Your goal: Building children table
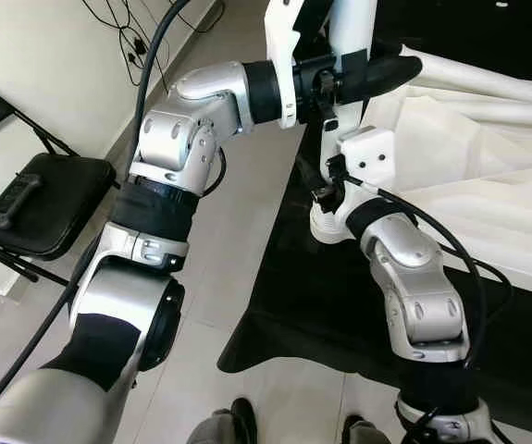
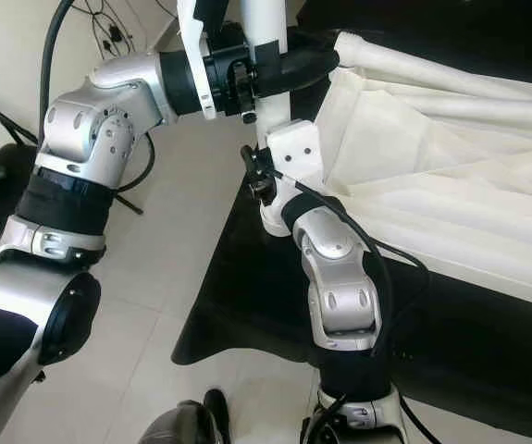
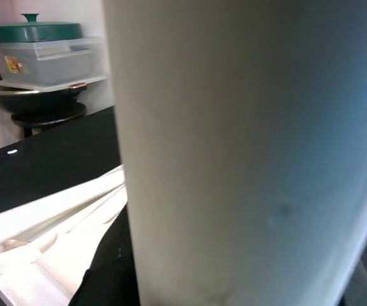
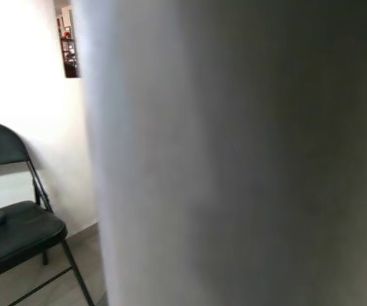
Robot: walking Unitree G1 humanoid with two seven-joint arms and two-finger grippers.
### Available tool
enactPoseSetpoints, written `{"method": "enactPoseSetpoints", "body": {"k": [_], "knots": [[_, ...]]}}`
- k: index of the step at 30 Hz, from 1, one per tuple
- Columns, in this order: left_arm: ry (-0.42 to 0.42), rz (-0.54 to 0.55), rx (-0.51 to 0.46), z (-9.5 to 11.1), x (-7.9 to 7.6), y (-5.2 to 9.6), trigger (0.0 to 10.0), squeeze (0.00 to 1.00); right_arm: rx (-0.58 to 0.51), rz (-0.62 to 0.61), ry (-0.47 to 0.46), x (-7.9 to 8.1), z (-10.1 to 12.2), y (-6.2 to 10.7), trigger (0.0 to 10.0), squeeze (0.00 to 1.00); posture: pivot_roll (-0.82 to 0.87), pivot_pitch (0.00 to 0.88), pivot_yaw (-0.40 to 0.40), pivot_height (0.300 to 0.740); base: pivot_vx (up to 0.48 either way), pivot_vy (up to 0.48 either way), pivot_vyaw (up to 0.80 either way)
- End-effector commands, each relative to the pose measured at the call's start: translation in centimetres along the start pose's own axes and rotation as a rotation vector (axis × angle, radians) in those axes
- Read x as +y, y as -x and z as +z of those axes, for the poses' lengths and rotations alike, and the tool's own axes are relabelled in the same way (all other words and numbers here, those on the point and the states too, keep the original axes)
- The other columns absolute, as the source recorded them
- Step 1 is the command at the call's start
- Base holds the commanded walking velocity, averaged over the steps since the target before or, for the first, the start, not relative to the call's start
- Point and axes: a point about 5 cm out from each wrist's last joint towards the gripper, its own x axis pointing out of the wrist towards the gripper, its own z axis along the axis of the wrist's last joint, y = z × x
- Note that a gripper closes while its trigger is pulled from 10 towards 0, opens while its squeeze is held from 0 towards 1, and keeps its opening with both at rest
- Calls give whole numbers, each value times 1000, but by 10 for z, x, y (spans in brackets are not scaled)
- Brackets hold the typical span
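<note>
**Both arms meet at an upright white table leg**

Nearest the head camera, the left arm's silver shoulder and elbow rise from the lower left corner, the forearm bending across to the right. Its left gripper (image 1: pixel 377 72) wraps black fingers around a white table leg (image 1: pixel 351 37) high up, gripping it. The leg stands upright, its foot at the corner of the white tabletop near the mat's edge. The right arm comes up from the lower right, elbow bent, with its white wrist block pressed against the leg lower down; the right gripper (image 1: pixel 326 190) sits at the leg's base, and whether its fingers are clamped cannot be told. White tabletop panels (image 1: pixel 488 176) lie on the mat just right of the leg. A black folding chair (image 1: pixel 39 199) stands against the wall on the left.
</note>
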Motion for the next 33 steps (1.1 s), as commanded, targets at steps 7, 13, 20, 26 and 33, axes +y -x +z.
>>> {"method": "enactPoseSetpoints", "body": {"k": [7, 13, 20, 26, 33], "knots": [[9, -100, 14, -4, -14, -9, 0, 0, -42, 552, -12, 0, 15, -28, 10000, 1000, -35, 264, 109, 740, 0, 0, 0], [12, -117, 13, -3, -17, -10, 0, 0, -31, 840, 94, -8, 20, -32, 10000, 278, -28, 264, 115, 740, 0, 0, 0], [24, -127, 10, -4, -20, -12, 0, 0, 17, 1043, 102, -5, 21, -50, 10000, 0, -18, 267, 116, 740, 0, 0, 0], [29, -129, 9, -5, -22, -13, 0, 0, 18, 1151, 81, -3, 20, -55, 10000, 0, -17, 267, 116, 740, 0, 0, 0], [35, -128, 7, -7, -21, -14, 0, 0, 5, 1222, 63, 2, 16, -58, 0, 0, -17, 270, 114, 740, 0, 0, 0]]}}
